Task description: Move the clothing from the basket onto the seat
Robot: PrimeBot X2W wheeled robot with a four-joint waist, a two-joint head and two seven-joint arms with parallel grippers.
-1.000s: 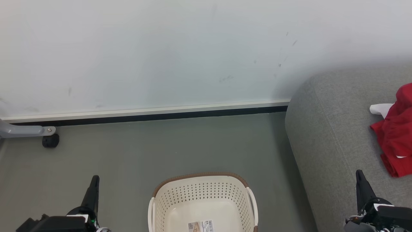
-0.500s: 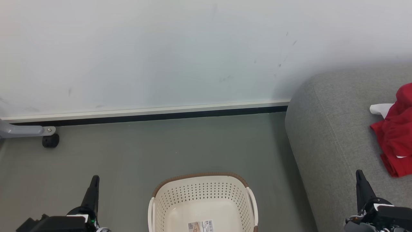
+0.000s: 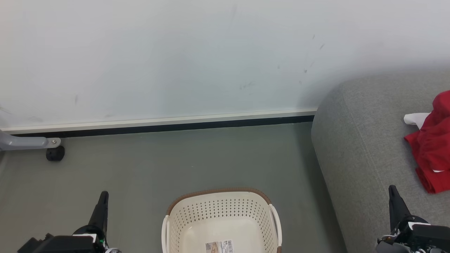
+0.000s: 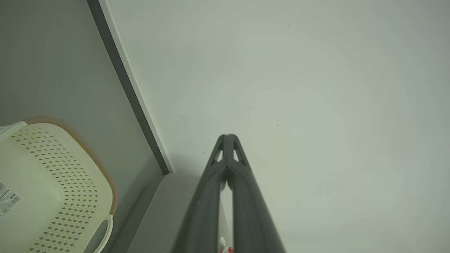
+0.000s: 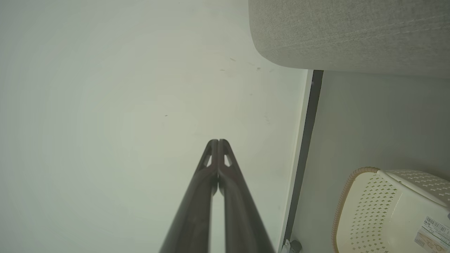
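Grey floor (image 3: 211,158), left hand (image 3: 104,194) and right hand (image 3: 391,189) low, fingers (image 4: 211,196) pressed together

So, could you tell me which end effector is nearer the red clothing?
The right end effector, against the seat where the clothing lies; the left end effector is beyond the basket.

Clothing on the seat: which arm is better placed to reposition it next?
Right. The right gripper shows against the seat, near the red clothing in the head view. The left gripper is over the floor, on the far side of the basket. Both are shut, so right would likely need to open first.
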